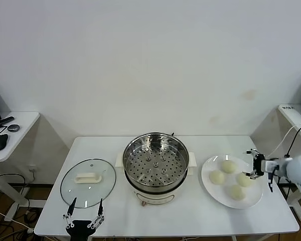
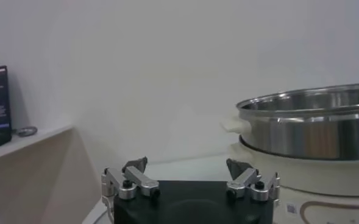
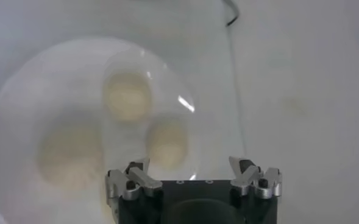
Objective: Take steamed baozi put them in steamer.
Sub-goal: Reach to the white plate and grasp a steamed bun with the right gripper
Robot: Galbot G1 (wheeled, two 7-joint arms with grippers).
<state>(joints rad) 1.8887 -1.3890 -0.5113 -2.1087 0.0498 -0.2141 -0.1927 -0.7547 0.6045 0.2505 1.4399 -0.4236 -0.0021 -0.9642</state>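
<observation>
Right pincer hovering open over the plate of buns, steamer waiting empty.

From the head view, I am seeing four buns (image 1: 229, 166) sitting on the plate (image 1: 208, 187) at the counter's (image 1: 115, 216) right, just beside the steamer (image 1: 155, 168); my right pincer (image 1: 252, 164) is hanging open above the plate's far-right edge, probably lining up a first pick, while the glass lid (image 1: 88, 182) is lying aside so the pot stays reachable. In the left wrist view, my left pincer (image 2: 190, 180) is idling open, raised to the left of the steamer (image 2: 313, 131). In the right wrist view, the right pincer (image 3: 192, 176) is gaping above the buns (image 3: 167, 141), gripping nothing.
</observation>
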